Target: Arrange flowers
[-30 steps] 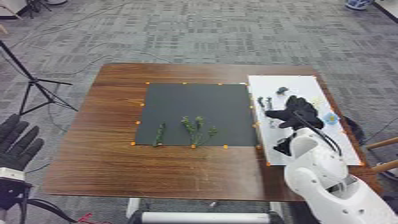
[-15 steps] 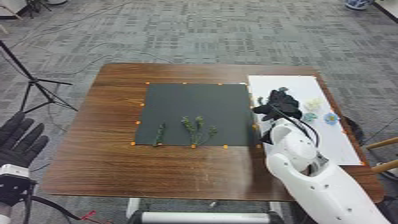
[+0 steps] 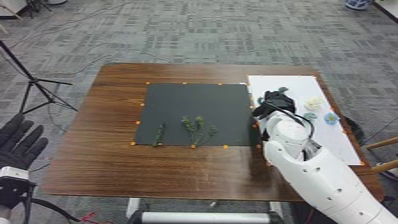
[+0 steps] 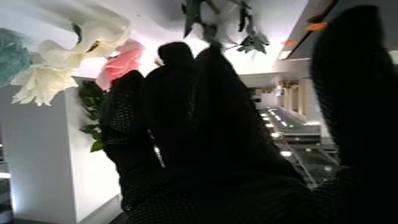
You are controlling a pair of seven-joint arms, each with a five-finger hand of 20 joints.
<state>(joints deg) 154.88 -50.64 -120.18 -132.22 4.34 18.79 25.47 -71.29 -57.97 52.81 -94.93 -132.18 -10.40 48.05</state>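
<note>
Fingers of the right hand [image 3: 274,102] look straight and close together, the thumb standing apart from them, and I can see nothing clamped between. The hand has slid across from the middle of the white sheet [image 3: 342,150] to its left border, right of centre in the head view, by the edge of the black mat [image 3: 197,97]. That shift has bared the white flower [image 3: 313,103] and the teal flower [image 3: 330,118], both lying on the sheet toward the right of the frame, and the arm covers part of the sheet below them.

Just past the fingertips, the wrist view has a leafy sprig [image 4: 254,42], with a pink flower [image 4: 123,62] on the other side of the fingers. From where I stand, it looks like the next piece is about to be picked from the sheet; the fingers would have to close on a thin stem without knocking its neighbours or crushing the petals.

Nothing has shifted on the mat: a single green stem [image 3: 160,134] and the branching greenery [image 3: 194,129] lie along its lower edge, so I'd call the arrangement barely begun, blooms still to come. The left hand [image 3: 18,145] waits at the left edge of the frame, palm showing, fingers spread apart.
</note>
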